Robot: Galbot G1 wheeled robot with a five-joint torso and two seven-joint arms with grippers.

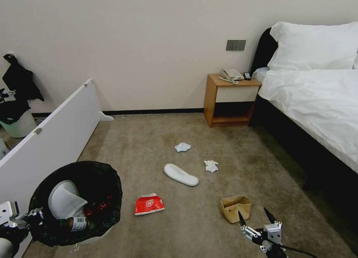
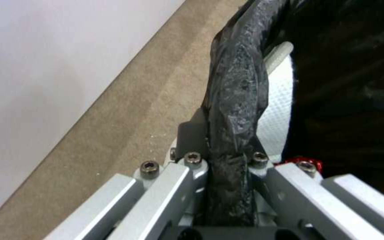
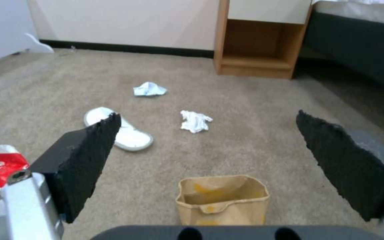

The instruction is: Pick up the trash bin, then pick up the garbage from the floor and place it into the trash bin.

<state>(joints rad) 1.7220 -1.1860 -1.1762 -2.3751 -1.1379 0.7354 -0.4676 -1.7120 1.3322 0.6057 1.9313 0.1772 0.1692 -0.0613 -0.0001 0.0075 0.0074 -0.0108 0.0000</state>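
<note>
Your left tool [image 2: 225,160] is clamped on the bin [image 1: 76,202] rim, holding it at lower left (a slipper, bottle and can lie inside). Your right tool [image 3: 210,146] gapes wide well above the floor [image 1: 209,150], near the paper bag [image 3: 222,196]. The packet [image 1: 149,204], another slipper [image 1: 181,174] and two tissues [image 1: 211,165] lie beyond.
</note>
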